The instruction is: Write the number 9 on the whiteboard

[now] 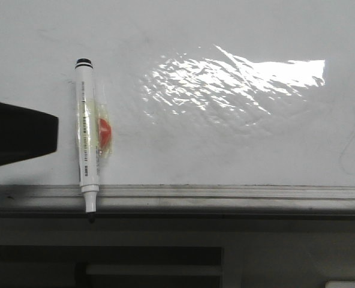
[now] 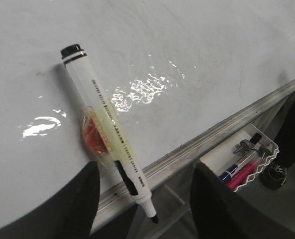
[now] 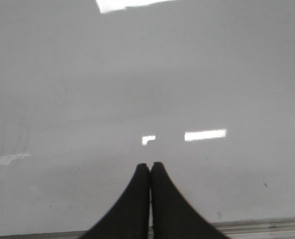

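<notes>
Marker [image 1: 87, 147] tip overhangs whiteboard [image 1: 237, 150] ledge [image 1: 225, 193].

Two broad, matte black fingers [image 2: 77, 204] of the left gripper [image 2: 142, 199] are seen, rounded and unmarked. The right gripper [image 3: 150, 165] is formed of two smooth black fingers tapering to blunt tips at 12 o'clock. No cables or screws are visible on the grippers.

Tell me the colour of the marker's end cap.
Black, on the white marker; clearest in the left wrist view.

Print runs along the marker [image 1: 87, 141] barrel, too small to read.
</notes>
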Robot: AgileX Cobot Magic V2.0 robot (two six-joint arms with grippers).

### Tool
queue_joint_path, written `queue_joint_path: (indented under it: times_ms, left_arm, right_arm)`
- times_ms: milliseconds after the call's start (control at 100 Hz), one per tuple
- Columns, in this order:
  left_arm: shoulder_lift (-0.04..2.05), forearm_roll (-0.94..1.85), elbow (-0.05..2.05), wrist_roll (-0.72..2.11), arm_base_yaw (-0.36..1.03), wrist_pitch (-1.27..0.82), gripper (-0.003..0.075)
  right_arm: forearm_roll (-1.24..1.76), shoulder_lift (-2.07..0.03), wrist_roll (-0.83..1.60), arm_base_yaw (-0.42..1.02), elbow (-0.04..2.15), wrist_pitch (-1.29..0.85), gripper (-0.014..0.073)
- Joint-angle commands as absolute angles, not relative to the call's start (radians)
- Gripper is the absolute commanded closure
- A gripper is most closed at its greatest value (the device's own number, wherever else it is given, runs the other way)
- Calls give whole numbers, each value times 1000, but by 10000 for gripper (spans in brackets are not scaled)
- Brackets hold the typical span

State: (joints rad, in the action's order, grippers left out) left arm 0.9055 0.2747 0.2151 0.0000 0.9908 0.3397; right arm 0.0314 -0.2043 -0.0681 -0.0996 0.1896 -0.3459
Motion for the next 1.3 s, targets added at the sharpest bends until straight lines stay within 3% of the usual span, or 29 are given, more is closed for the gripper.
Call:
queue_joint_path:
  times_ms: [0,760,880,1080,1290]
  left_arm:
    - [966,294,247,-48,1023,508,353]
    - [1302,301,247,-257,1040,797,357]
    - [1309,312,247,-270,1040,797,440]
    - [1309,312,247,-275,1040,797,741]
    - [1309,240,247,-282,1040,801,741]
  right_arm:
    - [28,-222,-62,-98,227,-280,655]
    - [28,-222,-62,-60,227,-280,655]
    - [28,-222,-62,-42,227,-280,655]
    - [28,-222,-62,41,227,-295,655]
    - [28,-255,-62,183,278,-380,655]
